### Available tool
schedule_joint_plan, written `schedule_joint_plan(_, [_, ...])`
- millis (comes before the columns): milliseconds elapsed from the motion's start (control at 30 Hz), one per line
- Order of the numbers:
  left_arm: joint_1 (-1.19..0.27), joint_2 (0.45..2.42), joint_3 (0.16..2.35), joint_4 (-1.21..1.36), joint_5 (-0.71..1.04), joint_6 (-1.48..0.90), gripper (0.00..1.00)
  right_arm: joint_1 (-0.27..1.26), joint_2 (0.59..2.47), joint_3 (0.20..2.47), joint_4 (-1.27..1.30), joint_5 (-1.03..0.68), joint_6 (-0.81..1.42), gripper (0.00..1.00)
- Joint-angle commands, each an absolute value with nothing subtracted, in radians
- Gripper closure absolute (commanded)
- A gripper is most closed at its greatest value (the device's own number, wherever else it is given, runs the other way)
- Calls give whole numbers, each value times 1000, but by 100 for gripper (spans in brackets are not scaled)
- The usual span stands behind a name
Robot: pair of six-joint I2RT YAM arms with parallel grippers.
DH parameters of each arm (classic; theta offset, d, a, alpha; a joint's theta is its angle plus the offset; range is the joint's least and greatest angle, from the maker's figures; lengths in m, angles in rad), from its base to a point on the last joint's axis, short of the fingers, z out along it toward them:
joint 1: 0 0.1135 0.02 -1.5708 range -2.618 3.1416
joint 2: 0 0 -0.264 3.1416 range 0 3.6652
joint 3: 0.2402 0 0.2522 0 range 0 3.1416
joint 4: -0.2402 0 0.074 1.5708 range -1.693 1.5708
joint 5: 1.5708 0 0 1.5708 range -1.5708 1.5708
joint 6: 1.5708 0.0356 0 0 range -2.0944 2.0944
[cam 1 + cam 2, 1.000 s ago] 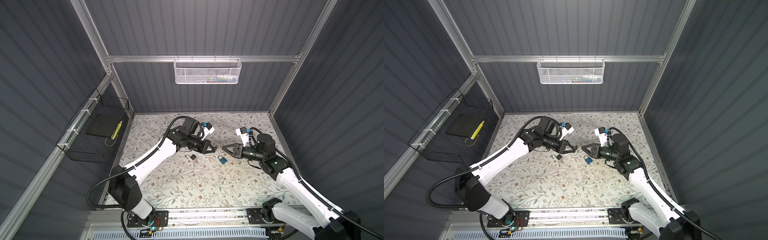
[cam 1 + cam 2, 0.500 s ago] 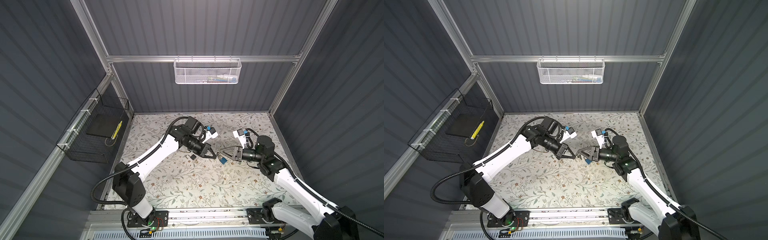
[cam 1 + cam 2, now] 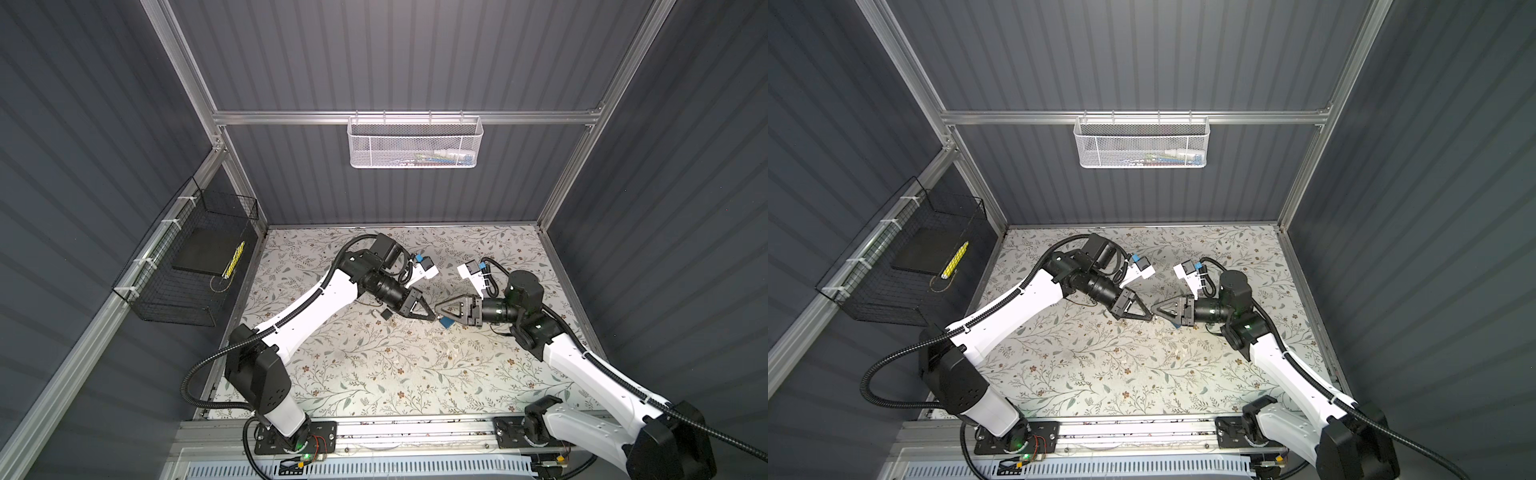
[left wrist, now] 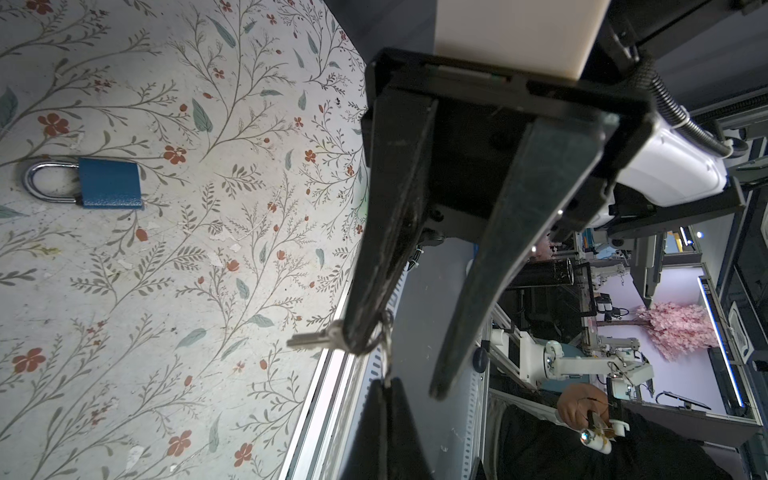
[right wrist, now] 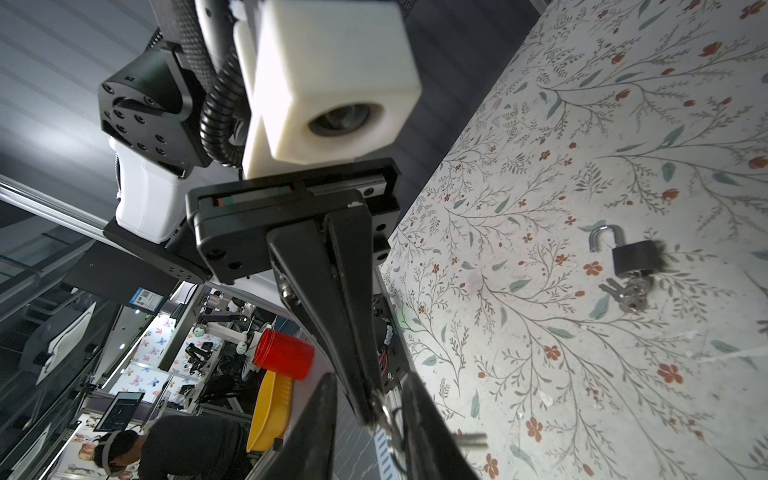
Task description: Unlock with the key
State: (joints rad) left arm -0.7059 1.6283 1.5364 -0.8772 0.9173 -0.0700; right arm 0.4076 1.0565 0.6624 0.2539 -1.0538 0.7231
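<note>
1. Over the last second both arms have swung in toward the front rail. The left gripper [image 3: 431, 317] and right gripper [image 3: 438, 311] were a gap apart then. In both top views they now meet tip to tip just above the blue padlock [image 3: 446, 322], which has stayed where it lay.
2. The floral mat [image 3: 374, 374] covers the table. A black wire basket [image 3: 187, 282] hangs on the left wall and a white mesh basket [image 3: 415, 145] on the back rail. The white basket's contents are too small to read.
3. The left gripper's jaws are pressed together, clamped on the key [image 4: 309, 340] by its ring.
4. The right gripper's jaws stand apart in both wrist views. One fingertip is right at the key's head, but I cannot tell whether it touches.
5. The blue padlock lies flat on the mat with its shackle shut. Its face looks plain in the left wrist view.
6. The black padlock [image 5: 633, 257] lies on the mat near the left gripper with its shackle swung open. A bunch of keys [image 5: 627, 293] sits at its keyhole end.
7. The key is silver and held off the mat, its blade pointing sideways out from between the two grippers.
8. Outside the cell, a blue-and-white label [image 5: 145, 297] carries a square code. Its writing is too small to read.
</note>
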Motion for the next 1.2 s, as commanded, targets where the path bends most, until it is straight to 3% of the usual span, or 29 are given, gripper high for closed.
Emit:
schedule_joint_plan(0, [-706,1607,1562,-901,927,-42,100,417,1040,697,193,-1108,668,73])
schedule_joint_plan(233, [-706,1611,1576,-930,918,-19,100,417,1029,729,89,-1104,591,88])
schedule_joint_plan(333, [-706,1612,1571,-932,904,-17,100,417,1025,732,79,-1104,580,99])
schedule_joint_plan(433, [-706,1606,1561,-931,888,-17,100,417,1017,733,67,-1074,566,100])
schedule_joint_plan(567, [-703,1553,1509,-827,846,-93,80,413,1003,726,69,-982,566,100])
schedule_joint_plan(733, [-644,1408,1311,-506,804,-326,68,407,985,689,171,-887,644,100])
schedule_joint_plan(900, [-580,1287,1112,-142,763,-592,58,403,978,643,322,-794,743,100])
schedule_joint_plan(1167, [-583,1308,1007,183,722,-815,50,403,1004,591,518,-682,881,100])
